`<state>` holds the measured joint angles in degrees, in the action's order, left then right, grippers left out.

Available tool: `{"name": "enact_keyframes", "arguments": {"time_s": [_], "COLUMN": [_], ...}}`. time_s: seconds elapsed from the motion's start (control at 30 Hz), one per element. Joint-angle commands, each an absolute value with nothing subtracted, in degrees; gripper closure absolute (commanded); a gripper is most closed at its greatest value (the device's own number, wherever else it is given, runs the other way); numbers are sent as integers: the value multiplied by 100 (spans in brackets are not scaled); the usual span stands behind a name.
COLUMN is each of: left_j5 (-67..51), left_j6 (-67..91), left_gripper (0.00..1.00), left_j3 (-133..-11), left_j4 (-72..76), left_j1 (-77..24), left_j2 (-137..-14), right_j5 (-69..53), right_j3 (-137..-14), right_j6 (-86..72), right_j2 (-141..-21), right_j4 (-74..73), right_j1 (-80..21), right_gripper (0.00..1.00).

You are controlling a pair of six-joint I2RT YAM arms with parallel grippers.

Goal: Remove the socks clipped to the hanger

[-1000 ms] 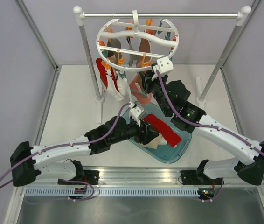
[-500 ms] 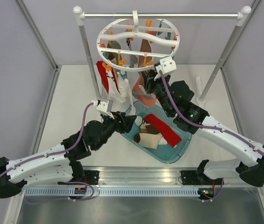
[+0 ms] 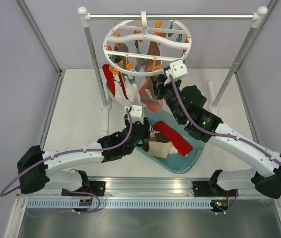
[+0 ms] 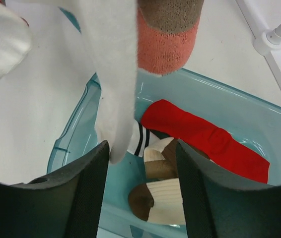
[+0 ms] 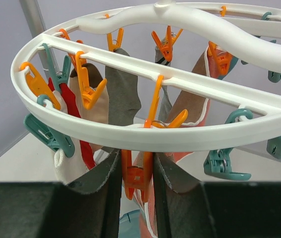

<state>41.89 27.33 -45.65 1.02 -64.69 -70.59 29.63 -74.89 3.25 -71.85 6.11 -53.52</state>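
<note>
The white ring hanger [image 3: 146, 45] hangs from the rail with several socks clipped under it: a red and white one [image 3: 111, 82], a white one [image 3: 129, 94] and a coral and brown one [image 3: 150, 96]. My right gripper [image 3: 156, 85] reaches up under the ring's front rim. In the right wrist view its fingers [image 5: 105, 183] are shut on an orange clip [image 5: 139, 176] below the ring [image 5: 145, 134]; a grey sock [image 5: 122, 89] hangs behind. My left gripper [image 3: 140, 130] is open and empty [image 4: 141, 148] beside the tip of the white sock [image 4: 113, 74].
A teal bin [image 3: 190, 161] below the hanger holds a red sock [image 4: 205, 141], a striped sock [image 4: 140, 139] and beige-brown socks [image 4: 168, 193]. The metal rail [image 3: 173, 16] stands on white posts, one foot at the right [image 3: 213, 106]. Grey walls enclose the table.
My left arm pulled back left out of the bin, then swung in again under the white sock. My right gripper stayed at the ring's front clip.
</note>
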Motion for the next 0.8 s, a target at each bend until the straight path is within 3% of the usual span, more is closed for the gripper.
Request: {"name": "enact_keyframes", "arguments": {"time_s": [0.0,0.13,0.3,0.47,0.77], "left_j5": [4553,4483,4228,3798,3525], "left_j6": [2435,2285,2188,2127,2153], "left_gripper": [41,72,97,98,98], "left_j3": [-4913,-4939,-5001,-5027,-5212], "left_j4": [615,817,817,923,975], "left_j1": [-6460,-6460,-6469,-6521,-6636], "left_j2": [-7303,-7426,-7427,-7427,-7673], "right_j5": [2988,2997,2997,2918,2514], "right_j3": [-7761,-7761,-7717,-7568,-7181], "right_j6": [369,369,352,246,53], "right_j2": [-7093,-7093,-7014,-6830,-6233], "right_j4": [571,536,492,404,255], "right_j1": [-5379,-5370,-5379,-5370,-5370], "right_gripper": [87,87,86,79,46]}}
